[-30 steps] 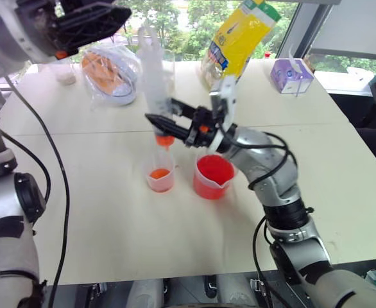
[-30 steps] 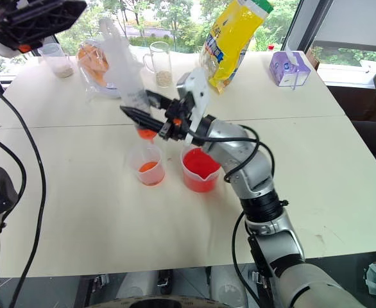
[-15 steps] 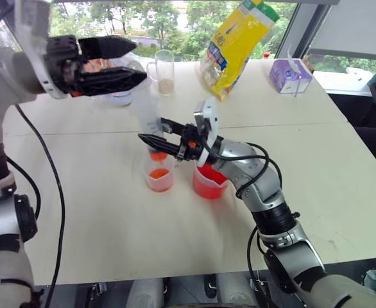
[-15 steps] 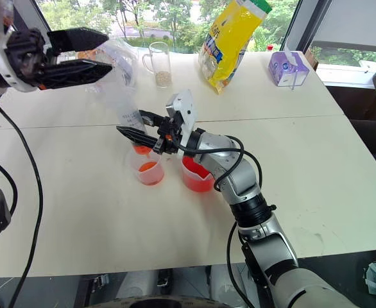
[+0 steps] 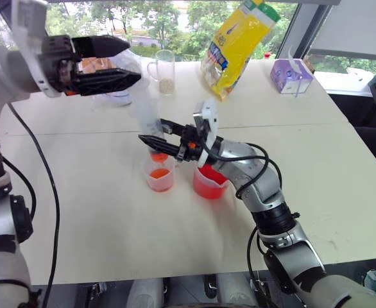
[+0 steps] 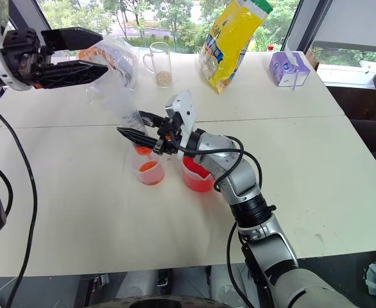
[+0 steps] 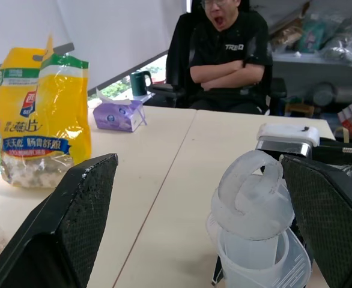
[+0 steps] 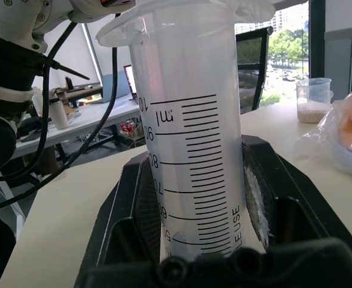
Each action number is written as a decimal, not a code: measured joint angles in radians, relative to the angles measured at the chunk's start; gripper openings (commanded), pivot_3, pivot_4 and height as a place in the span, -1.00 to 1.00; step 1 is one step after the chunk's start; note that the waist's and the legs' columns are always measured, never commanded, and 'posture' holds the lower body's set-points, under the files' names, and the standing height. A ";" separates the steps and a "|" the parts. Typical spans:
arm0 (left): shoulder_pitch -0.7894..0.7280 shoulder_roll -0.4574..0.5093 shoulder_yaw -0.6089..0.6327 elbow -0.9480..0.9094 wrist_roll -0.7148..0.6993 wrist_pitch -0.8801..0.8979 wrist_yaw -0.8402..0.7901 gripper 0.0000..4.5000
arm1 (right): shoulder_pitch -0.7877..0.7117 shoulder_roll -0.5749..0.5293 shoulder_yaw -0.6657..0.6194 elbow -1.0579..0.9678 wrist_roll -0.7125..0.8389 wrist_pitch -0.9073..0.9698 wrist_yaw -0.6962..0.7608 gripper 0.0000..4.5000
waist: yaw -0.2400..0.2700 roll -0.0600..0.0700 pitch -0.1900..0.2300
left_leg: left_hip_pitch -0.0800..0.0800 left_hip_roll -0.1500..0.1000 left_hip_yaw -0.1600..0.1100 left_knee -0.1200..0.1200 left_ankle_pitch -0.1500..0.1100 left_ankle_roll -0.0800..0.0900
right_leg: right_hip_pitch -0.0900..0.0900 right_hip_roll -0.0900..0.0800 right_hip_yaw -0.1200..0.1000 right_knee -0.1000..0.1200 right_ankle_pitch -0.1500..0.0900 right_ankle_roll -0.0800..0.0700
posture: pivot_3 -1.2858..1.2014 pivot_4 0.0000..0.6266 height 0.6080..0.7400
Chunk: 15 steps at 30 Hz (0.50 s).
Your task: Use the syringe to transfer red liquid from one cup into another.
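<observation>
Right gripper [image 5: 154, 132] clamps the syringe [image 5: 145, 114], tip over small cup [image 5: 160, 178] (little orange in). Left gripper [image 6: 97, 54] wide open, empty, at plunger. Discharge pending; beaker [image 5: 210, 183] mid-table holds red.

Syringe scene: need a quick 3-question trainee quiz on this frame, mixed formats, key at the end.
1. True or false: the right gripper has its jaws shut on the syringe.
2. The syringe's orange tip hangs over which vessel? A) the wide red beaker B) the small cup C) the glass mug
3. Fill in: the left gripper, beside the syringe's plunger top, has its jaws ____.

Key: 1 true; 2 B; 3 open.
</observation>
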 measured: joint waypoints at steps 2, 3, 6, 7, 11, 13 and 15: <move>0.000 0.002 0.000 0.000 0.001 0.000 -0.004 0.97 | 0.000 0.000 0.000 0.000 -0.003 0.000 0.001 -0.31 | 0.000 0.000 0.000 | 0.000 0.000 0.000 0.000 0.000 0.000 | 0.000 0.000 0.000 0.000 0.000 0.000 | 0.03 -0.52 1.00; 0.000 0.004 0.000 0.000 0.001 0.000 -0.007 0.97 | 0.000 0.000 0.000 0.000 -0.003 0.000 0.001 -0.31 | 0.000 0.000 0.000 | 0.000 0.000 0.000 0.000 0.000 0.000 | 0.000 0.000 0.000 0.000 0.000 0.000 | 0.03 -0.52 1.00; 0.005 0.008 0.000 0.000 0.001 0.000 -0.012 0.97 | 0.000 0.000 0.000 0.000 -0.004 0.001 0.002 -0.31 | 0.000 0.000 0.000 | 0.000 0.000 0.000 0.000 0.000 0.000 | 0.000 0.000 0.000 0.000 0.000 0.000 | 0.03 -0.52 1.00; 0.008 0.008 0.000 0.000 0.001 0.000 -0.013 0.97 | 0.000 0.000 0.000 0.000 -0.004 0.002 0.002 -0.31 | 0.000 0.000 0.000 | 0.000 0.000 0.000 0.000 0.000 0.000 | 0.000 0.000 0.000 0.000 0.000 0.000 | 0.03 -0.52 1.00; 0.009 0.010 0.000 0.000 0.001 -0.001 -0.014 0.97 | 0.000 0.000 0.000 0.000 -0.005 0.003 0.002 -0.31 | 0.000 0.000 0.000 | 0.000 0.000 0.000 0.000 0.000 0.000 | 0.000 0.000 0.000 0.000 0.000 0.000 | 0.03 -0.52 1.00; 0.009 0.011 0.000 0.000 0.002 -0.001 -0.015 0.97 | 0.000 -0.001 0.000 0.000 -0.005 0.003 0.003 -0.31 | 0.000 0.000 0.000 | 0.000 0.000 0.000 0.000 0.000 0.000 | 0.000 0.000 0.000 0.000 0.000 0.000 | 0.03 -0.52 1.00; 0.009 0.011 0.000 0.001 0.002 -0.002 -0.017 0.97 | 0.000 -0.001 0.000 0.000 -0.005 0.003 0.004 -0.31 | 0.000 0.000 0.000 | 0.000 0.000 0.000 0.000 0.000 0.000 | 0.000 0.000 0.000 0.000 0.000 0.000 | 0.03 -0.52 1.00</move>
